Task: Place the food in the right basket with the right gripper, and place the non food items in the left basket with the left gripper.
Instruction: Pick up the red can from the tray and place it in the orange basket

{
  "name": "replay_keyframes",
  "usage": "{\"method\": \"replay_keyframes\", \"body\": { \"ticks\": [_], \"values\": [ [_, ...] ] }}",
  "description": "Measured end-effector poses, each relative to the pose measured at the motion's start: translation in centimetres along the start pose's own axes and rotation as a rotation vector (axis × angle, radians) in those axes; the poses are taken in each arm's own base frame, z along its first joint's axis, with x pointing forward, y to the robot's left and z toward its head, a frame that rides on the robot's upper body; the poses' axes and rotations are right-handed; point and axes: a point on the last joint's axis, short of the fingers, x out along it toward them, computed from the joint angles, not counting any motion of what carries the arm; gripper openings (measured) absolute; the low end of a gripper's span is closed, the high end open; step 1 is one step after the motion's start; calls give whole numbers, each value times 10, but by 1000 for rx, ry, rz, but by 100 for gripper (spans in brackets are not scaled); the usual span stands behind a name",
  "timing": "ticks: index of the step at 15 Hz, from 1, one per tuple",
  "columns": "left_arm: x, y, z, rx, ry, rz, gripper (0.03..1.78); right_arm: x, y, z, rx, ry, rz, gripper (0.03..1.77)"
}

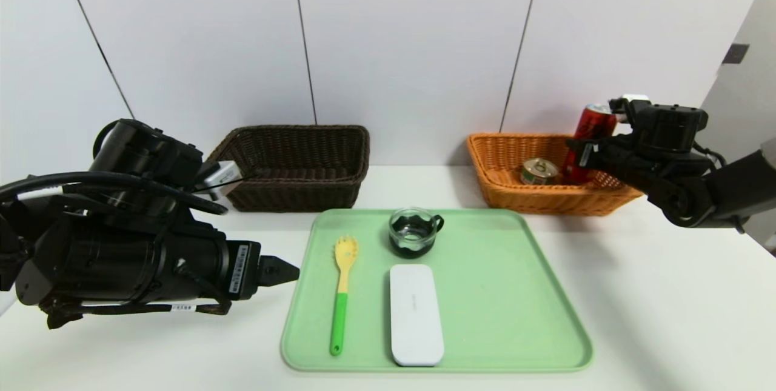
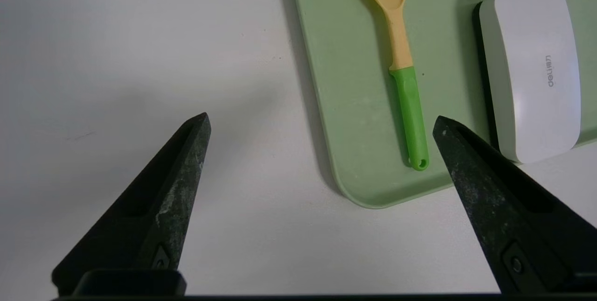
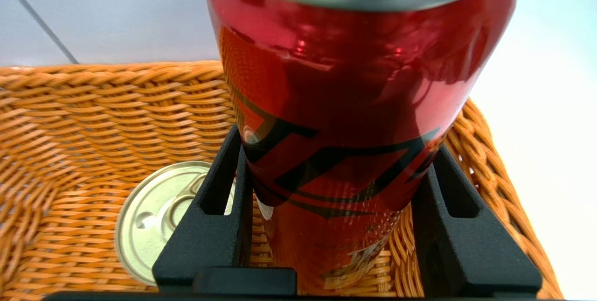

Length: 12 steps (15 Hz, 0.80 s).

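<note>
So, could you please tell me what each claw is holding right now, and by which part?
The right claw grips the red can by its lower body, over the orange basket. The left claw is open and holds nothing.

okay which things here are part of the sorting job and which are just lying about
Part of the job: red can held by the right gripper over the orange basket, tin inside it, pasta spoon, glass cup, white case, brown basket, open left gripper.

Just lying about: green tray, table.

White case [image 2: 531, 67]: grey "deli" logo on lid. Red can [image 3: 345, 119]: black script, unreadable.
</note>
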Motion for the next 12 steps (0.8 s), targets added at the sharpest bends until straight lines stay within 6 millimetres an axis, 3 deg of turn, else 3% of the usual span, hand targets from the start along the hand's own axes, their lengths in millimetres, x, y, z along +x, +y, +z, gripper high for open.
{"method": "replay_keyframes", "body": {
  "ticks": [4, 9, 12],
  "values": [
    [1, 0, 0, 1, 2, 1, 169, 7, -1, -8, -18, -41, -2, 94],
    [1, 0, 0, 1, 3, 1, 169, 6, -1, -8, -18, -34, 7, 131],
    [0, 0, 1, 0, -2, 0, 169, -6, 1, 6, -19, -29, 23, 144]
  ]
}}
